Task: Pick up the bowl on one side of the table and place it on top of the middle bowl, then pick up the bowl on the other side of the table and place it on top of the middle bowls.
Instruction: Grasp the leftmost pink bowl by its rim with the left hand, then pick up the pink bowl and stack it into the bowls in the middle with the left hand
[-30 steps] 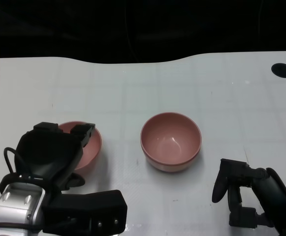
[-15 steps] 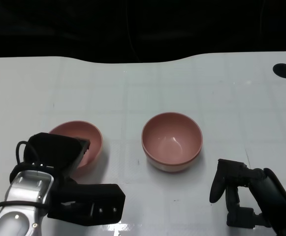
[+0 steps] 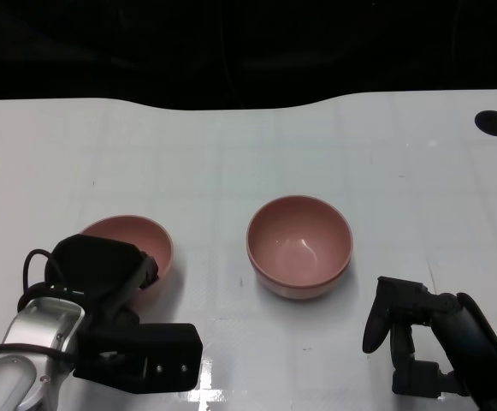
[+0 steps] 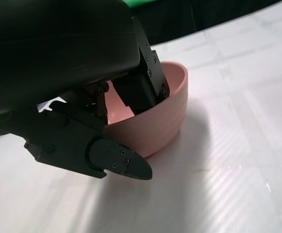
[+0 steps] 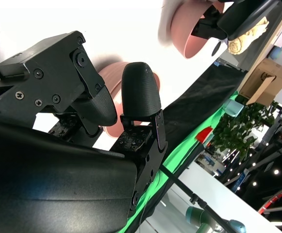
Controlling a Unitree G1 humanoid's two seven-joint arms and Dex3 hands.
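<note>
Left hand: the black many-fingered left hand (image 3: 107,274) on its silver forearm sits at the near left of the table, closing around the near rim of the left pink bowl; the left wrist view shows fingers inside the bowl and a thumb-side finger (image 4: 116,165) still clear of the outer wall.
Right hand: the black right hand (image 3: 402,330) rests low at the near right, fingers closed, nothing in it, well apart from both bowls.
Left bowl: the round pink left bowl (image 3: 137,240) is just beyond the left hand; in the wrist view it looks tilted, but it still sits on the table and is not yet being lifted.
Middle bowl: the pink round middle bowl (image 3: 299,247) stands upright near the centre; a paler rim band at its base suggests it may already be a stack of two, but I cannot tell for sure.
Progress: no bowl remains on the right side, so probably one side is done; what is left is carrying the left bowl over and setting it on the middle one.
Surroundings: the white gridded table (image 3: 248,154) has a black round hole (image 3: 492,122) at the far right corner and dark background beyond.
Obstacles: nothing lies between the left bowl and the middle bowl.
</note>
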